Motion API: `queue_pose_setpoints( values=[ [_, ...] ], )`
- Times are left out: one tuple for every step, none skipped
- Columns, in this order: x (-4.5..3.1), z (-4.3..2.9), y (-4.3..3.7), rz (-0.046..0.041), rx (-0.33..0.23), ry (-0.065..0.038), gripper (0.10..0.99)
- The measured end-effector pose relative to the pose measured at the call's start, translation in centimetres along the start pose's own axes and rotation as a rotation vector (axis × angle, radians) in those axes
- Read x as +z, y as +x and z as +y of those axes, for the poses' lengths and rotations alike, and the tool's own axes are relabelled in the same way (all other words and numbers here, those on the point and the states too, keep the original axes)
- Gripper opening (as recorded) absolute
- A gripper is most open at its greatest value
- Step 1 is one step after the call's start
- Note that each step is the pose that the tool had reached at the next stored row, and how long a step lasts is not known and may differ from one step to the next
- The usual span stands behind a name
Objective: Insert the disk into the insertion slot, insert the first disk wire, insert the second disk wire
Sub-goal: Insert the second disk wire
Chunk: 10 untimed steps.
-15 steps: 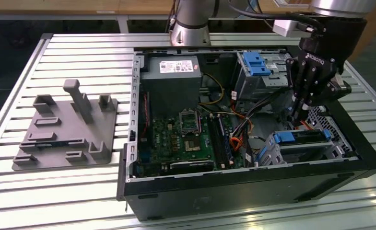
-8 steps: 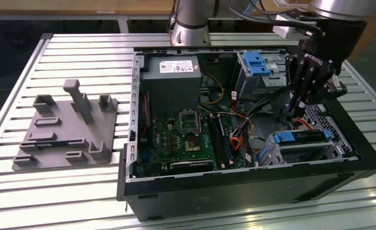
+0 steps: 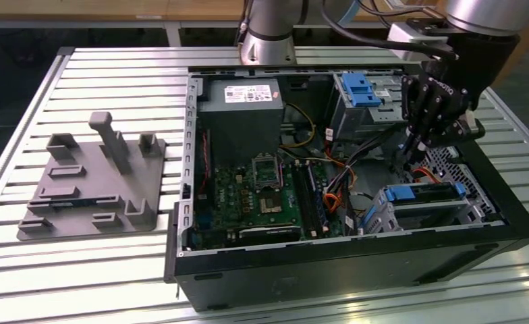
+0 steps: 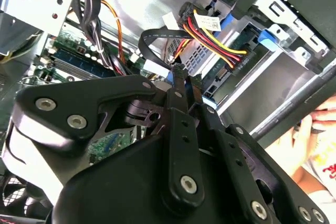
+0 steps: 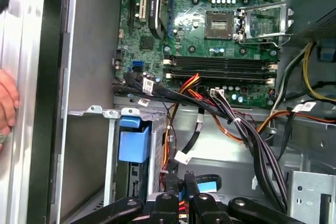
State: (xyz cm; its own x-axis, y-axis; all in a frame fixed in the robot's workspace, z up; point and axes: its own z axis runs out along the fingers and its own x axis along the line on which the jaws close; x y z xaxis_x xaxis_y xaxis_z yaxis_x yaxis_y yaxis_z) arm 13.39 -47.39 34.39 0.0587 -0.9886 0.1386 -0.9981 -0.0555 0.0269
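The insertion slot (image 3: pixel 436 217) is dull perforated sheet metal, the disk (image 3: pixel 424 192) framed in smooth blue plastic.

Arm (image 3: pixel 476 27): cut off by the exterior view's upper edge.
Gripper (image 3: pixel 418 152): tip lost among dark cables; body cropped in both wrist views.
Disk (image 3: pixel 426 192): mostly covered by the insertion slot (image 3: pixel 386 216), blue caddy front alone showing.
Hand (image 5: pixel 6 103): cropped at the picture's edge.
Wire plug (image 4: pixel 231 62): seated or not, impossible to tell.

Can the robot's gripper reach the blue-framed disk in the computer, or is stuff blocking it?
Probably yes. The gripper hangs inside the open case, close to the disk in its drive cage. Only loose wires crowd that end.
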Motion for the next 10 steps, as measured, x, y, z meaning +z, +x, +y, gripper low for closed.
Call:
queue_pose_setpoints(
  values=[
    [0.00,0.00,0.04,-0.0022,0.000,0.000,0.192],
    [0.01,0.00,0.09,-0.0037,0.000,0.000,0.192],
    [0.01,0.00,0.12,-0.0050,0.000,0.000,0.192],
    [0.01,0.00,0.13,-0.0056,0.000,0.000,0.192],
    [0.02,0.00,0.15,-0.0062,0.000,0.000,0.192],
    [0.02,0.00,0.16,-0.0067,0.000,0.000,0.192],
    [0.02,0.00,0.17,-0.0070,0.000,0.000,0.192],
    [0.03,0.00,0.16,-0.0071,0.000,0.000,0.208],
    [0.03,0.00,0.17,-0.0071,0.000,0.000,0.208],
    [0.02,0.00,0.18,-0.0069,0.000,0.000,0.208]
  ],
)
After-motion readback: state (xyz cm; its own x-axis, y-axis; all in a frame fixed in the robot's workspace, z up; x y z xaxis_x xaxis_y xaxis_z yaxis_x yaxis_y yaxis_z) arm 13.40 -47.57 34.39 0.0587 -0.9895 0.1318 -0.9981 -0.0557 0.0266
